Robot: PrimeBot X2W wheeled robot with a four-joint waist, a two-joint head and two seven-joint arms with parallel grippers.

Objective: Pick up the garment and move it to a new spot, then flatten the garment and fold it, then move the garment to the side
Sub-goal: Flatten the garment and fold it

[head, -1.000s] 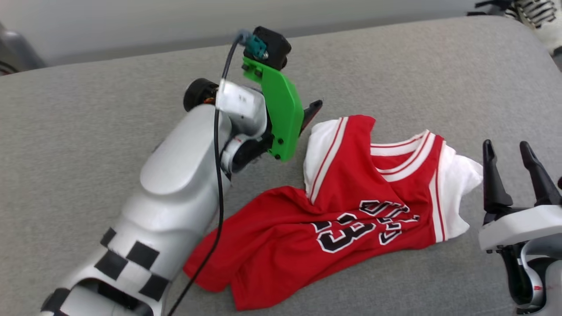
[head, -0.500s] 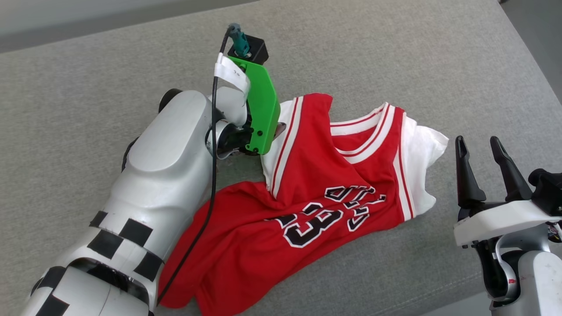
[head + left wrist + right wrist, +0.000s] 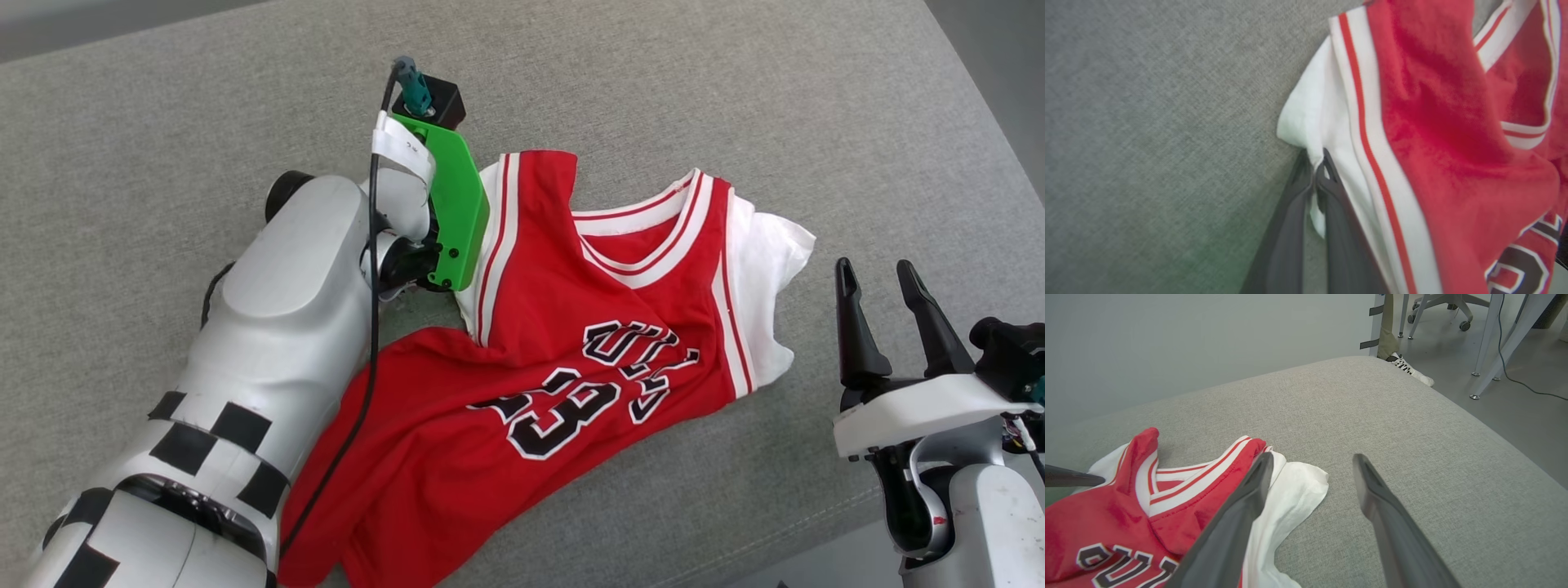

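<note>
The garment (image 3: 571, 327), a red jersey with white sleeves and black "23" lettering, lies crumpled front-up on the grey cushion (image 3: 735, 98). In the left wrist view my left gripper (image 3: 1316, 161) is shut on the edge of the garment's (image 3: 1433, 122) white sleeve, with fabric pinched between the dark fingertips. In the head view the green wrist mount (image 3: 453, 204) covers those fingers at the jersey's left shoulder. My right gripper (image 3: 876, 278) stands open and empty just right of the other white sleeve. From its own wrist view, the right gripper (image 3: 1312, 456) hovers beside the garment (image 3: 1106, 506).
The cushion's right edge (image 3: 996, 139) drops to the floor close to my right arm. Beyond the far corner are a white sneaker (image 3: 1410, 369), chair wheels and table legs (image 3: 1484, 347). Bare grey cushion stretches behind and to the left of the jersey.
The head camera has tilted down. My left gripper came down onto the white sleeve at the jersey's left shoulder and closed on it. The right gripper stays open beside the garment.
</note>
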